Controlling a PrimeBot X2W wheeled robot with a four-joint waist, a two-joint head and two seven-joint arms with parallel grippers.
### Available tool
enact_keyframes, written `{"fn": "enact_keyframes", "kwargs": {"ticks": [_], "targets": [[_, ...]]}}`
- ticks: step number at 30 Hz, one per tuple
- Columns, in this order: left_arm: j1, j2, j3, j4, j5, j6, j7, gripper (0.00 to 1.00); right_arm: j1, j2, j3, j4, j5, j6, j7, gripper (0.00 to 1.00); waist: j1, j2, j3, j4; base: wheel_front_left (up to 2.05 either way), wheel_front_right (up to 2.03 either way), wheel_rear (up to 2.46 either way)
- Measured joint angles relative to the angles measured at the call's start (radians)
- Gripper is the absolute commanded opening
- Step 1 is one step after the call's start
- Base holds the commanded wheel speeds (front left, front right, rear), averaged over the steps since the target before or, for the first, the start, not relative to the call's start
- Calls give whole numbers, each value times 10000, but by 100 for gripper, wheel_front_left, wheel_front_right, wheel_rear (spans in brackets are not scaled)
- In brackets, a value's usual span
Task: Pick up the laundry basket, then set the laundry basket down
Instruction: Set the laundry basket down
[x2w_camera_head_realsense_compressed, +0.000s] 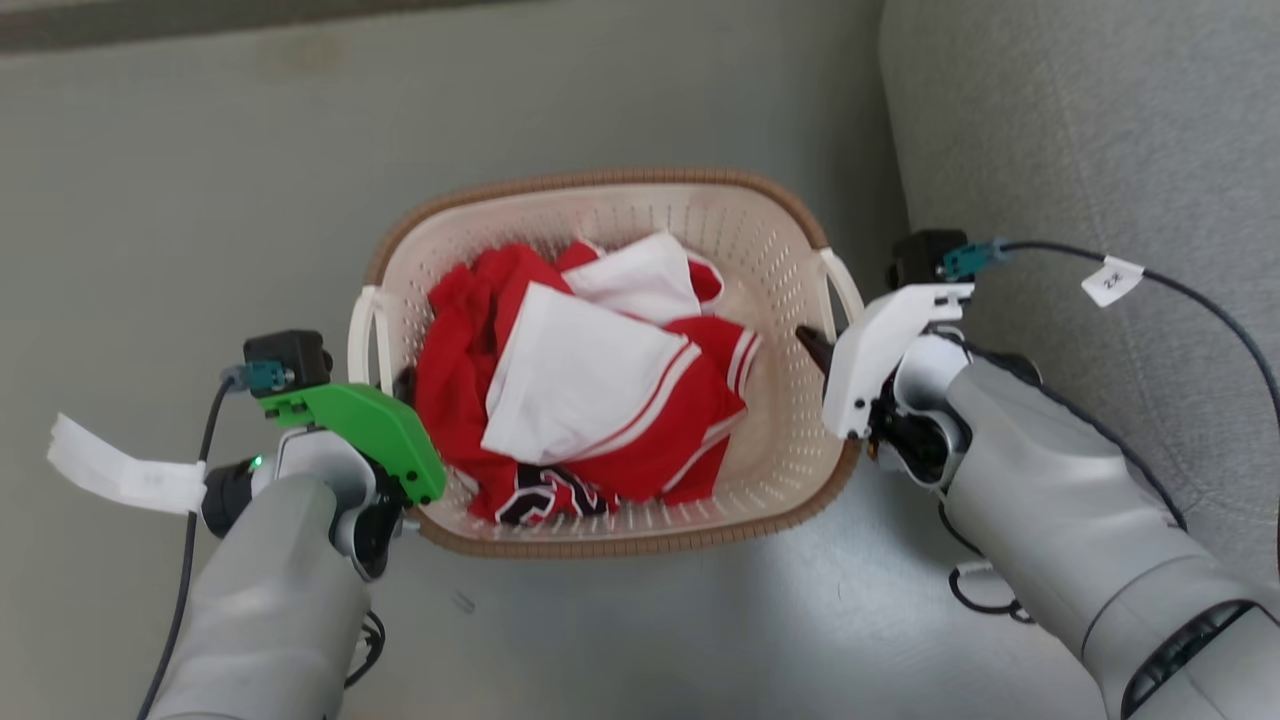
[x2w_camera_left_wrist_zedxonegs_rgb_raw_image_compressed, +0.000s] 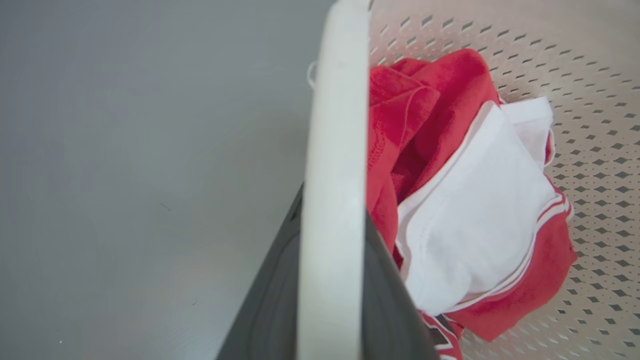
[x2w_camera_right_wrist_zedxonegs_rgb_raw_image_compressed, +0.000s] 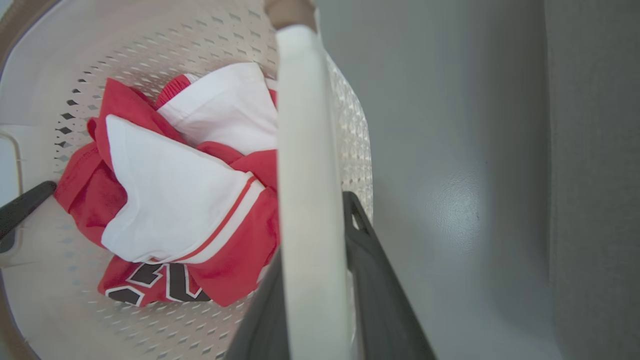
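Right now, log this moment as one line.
left gripper shut on laundry basket left handle | right gripper shut on right handle | red-and-white clothes inside | lifted off floor: cannot tell

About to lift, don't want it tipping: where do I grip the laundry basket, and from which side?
Grip the laundry basket by its left handle and right handle, from outside at opposite ends, for balance. Each bar stands off the wall, so fingers straddle it, as the left gripper and right gripper do.
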Motion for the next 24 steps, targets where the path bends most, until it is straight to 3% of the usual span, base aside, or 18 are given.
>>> {"fn": "enact_keyframes", "kwargs": {"ticks": [24], "targets": [[-1981,203,15,-418,422,280,-593,0,-2096,-105,-163,-40,-368,6,-1070,0,2,0,3294,56,0,0,0]]}}
